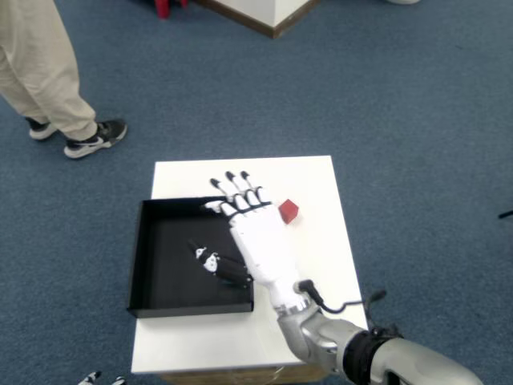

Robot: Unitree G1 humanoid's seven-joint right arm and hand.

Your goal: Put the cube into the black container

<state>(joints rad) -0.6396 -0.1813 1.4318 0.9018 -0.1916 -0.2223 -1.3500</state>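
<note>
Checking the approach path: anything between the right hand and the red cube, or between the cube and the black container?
Nothing visible blocks either path. The right hand is open, just left of the red cube. The hand itself lies over the black container's right wall, between cube and container.

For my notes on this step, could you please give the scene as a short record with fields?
surface: white table
cube: red cube, on the table, right of the tray, not held
container: black tray, on the table's left part, blue object inside
right hand: right hand, open, fingers spread, over the tray's right edge, beside the cube
bystander: person's legs on the blue carpet, top left
</note>
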